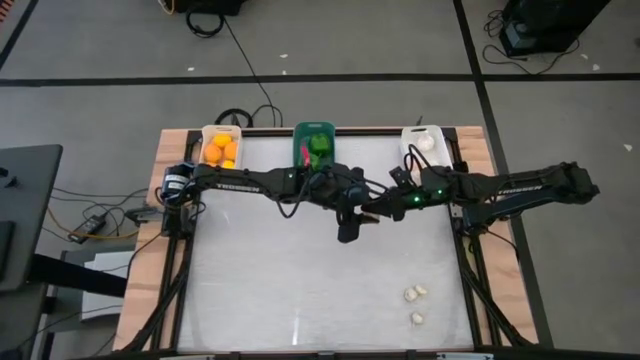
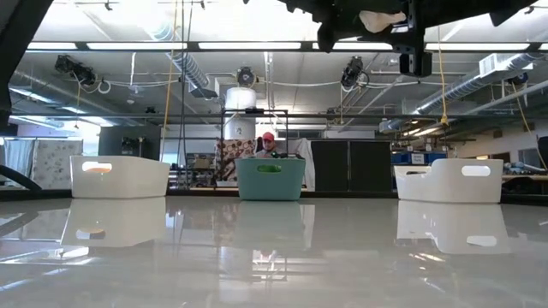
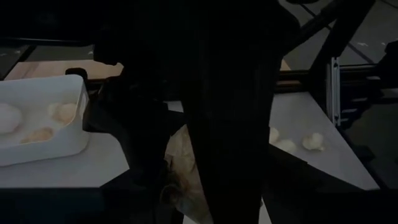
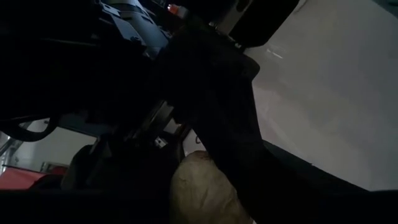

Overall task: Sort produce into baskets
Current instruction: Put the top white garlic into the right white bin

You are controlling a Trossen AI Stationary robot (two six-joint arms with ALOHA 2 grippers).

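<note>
Pale and papery, one garlic bulb [image 2: 381, 19] hangs high above the counter [image 1: 270, 285], where our left tool [image 1: 350, 222] and right tool [image 1: 375, 208] meet nose to nose. We judge this a hand-over: our left tool seems clamped on the bulb, while we cannot tell if our right tool has taken hold. The white basket [image 1: 408, 133] already holding garlic sits beyond the right tool, on that arm's own side. So the next move, as we read it, calls for a sure grip by the right tool before the left lets go, then a short carry to that basket. Three more bulbs [image 1: 415, 293] lie loose on the counter, well apart from both tools, on the near side. The teal basket [image 1: 300, 130] with green peppers sits just behind the left tool, and the white basket of oranges [image 1: 207, 133] farther off to its side. Open counter lies beneath both tools, but the arms crowd each other, so they should part slowly.
</note>
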